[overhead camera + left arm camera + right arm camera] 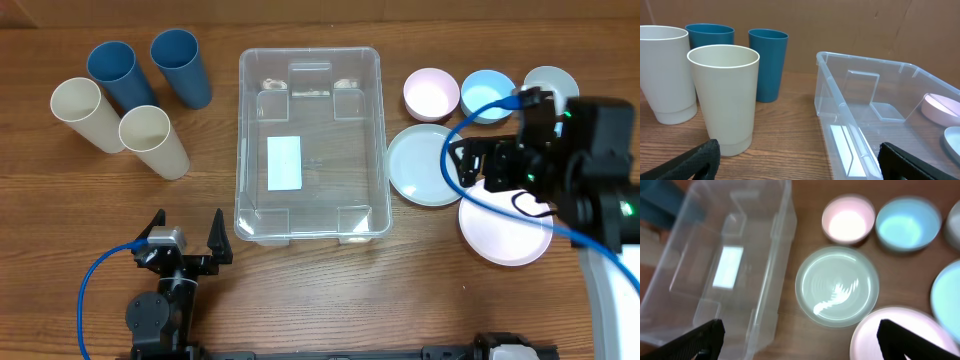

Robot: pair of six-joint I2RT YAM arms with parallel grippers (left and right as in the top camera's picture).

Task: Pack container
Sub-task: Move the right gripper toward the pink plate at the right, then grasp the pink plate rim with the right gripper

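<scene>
Readable text: none.
White label (pixel 728 267): no legible print; on container (pixel 783 240) floor, ahead-left of right gripper (pixel 799 332).

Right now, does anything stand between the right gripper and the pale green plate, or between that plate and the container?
Nothing visible does. The open right gripper hangs above the pale green plate, and only a strip of bare table lies between that plate and the empty container beside it.
</scene>
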